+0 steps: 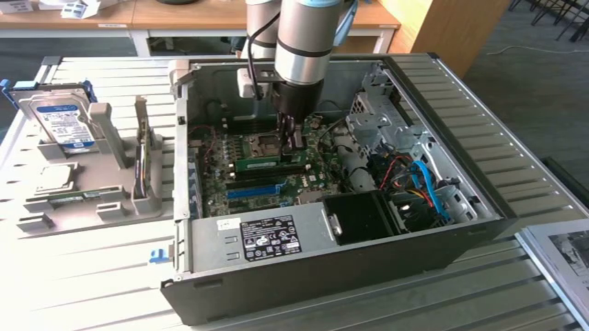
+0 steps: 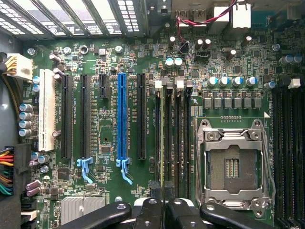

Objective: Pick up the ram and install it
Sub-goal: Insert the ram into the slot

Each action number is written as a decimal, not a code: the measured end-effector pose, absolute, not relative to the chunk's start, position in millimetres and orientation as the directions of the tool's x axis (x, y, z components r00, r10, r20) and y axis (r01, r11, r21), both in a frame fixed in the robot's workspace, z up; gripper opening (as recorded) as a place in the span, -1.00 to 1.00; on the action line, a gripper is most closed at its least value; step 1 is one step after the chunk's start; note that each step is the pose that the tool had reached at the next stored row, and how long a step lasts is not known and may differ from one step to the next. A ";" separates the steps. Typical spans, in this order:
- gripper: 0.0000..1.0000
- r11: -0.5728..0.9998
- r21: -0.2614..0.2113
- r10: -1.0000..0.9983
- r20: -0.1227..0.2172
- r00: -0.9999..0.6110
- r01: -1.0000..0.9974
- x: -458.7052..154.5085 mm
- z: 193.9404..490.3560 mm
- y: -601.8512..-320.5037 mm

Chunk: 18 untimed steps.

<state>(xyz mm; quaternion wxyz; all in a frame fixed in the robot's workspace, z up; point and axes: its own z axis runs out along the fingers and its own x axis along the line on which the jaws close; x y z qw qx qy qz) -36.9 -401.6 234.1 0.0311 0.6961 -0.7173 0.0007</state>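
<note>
— Where's the ram [image 1: 256,164]?
— Standing on edge along a memory slot beside the CPU socket [image 2: 232,167]. My gripper [image 2: 164,202] is pinched nearly shut on it.
— Risk?
— I'm gripping towards one end, I think. Uneven pressure could seat it crooked or flex the motherboard [image 2: 102,124].

We see a pale slatted table [image 1: 92,289]. An open black computer case [image 1: 322,276] rests on it, with a grey parts stand [image 1: 92,217] just beside it on the exterior view's left. A small blue clip [image 1: 157,257] lies near the case's corner. A printed sheet [image 1: 561,255] lies on the exterior view's right.
</note>
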 end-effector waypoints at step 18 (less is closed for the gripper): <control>-0.76 0.031 0.042 -0.999 0.046 -0.029 -0.999 -36.9 231.0 -403.6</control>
